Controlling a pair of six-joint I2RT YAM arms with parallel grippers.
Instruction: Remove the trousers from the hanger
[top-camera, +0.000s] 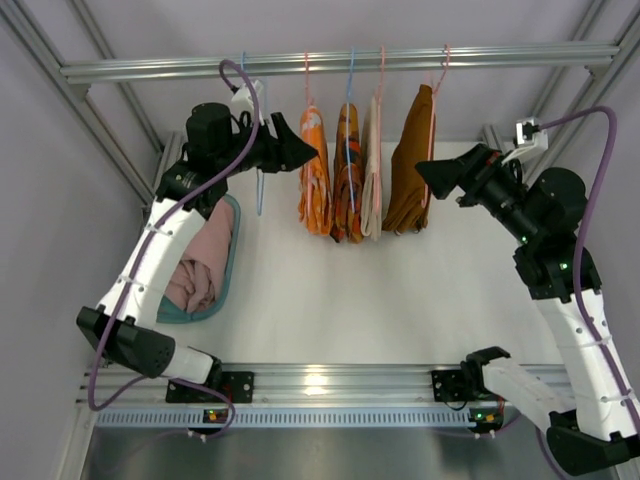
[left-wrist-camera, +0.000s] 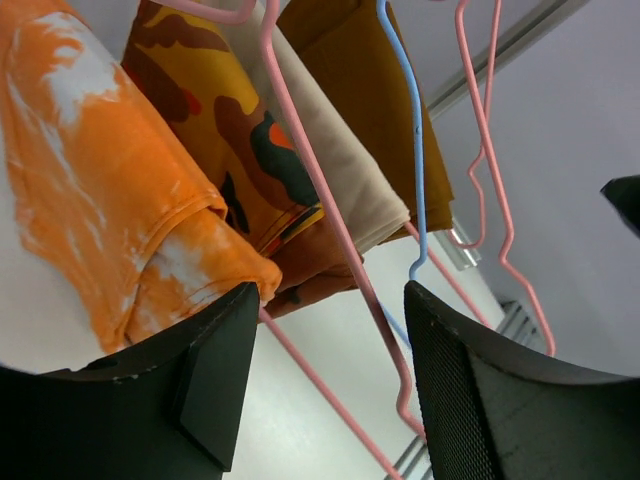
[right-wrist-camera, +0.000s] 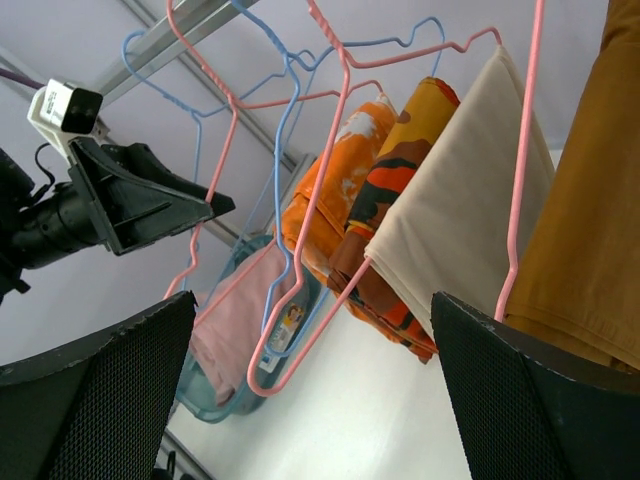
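Note:
The bright orange trousers (top-camera: 314, 185) with white patches hang on a pink hanger (top-camera: 308, 80), leftmost garment on the rail. They also show in the left wrist view (left-wrist-camera: 110, 200) and the right wrist view (right-wrist-camera: 330, 190). The pale pink trousers (top-camera: 205, 258) lie in the teal basket (top-camera: 236, 240), off any hanger. My left gripper (top-camera: 305, 150) is open and empty, just left of the orange trousers; a pink hanger wire (left-wrist-camera: 340, 240) crosses between its jaws. My right gripper (top-camera: 428, 172) is open and empty, just right of the brown garment (top-camera: 410, 165).
An empty blue hanger (top-camera: 259, 150) hangs by the left gripper. Between the orange trousers and the brown garment hang a patterned orange garment (top-camera: 347, 185) and a cream one (top-camera: 372, 185). The metal rail (top-camera: 340, 62) runs across the back.

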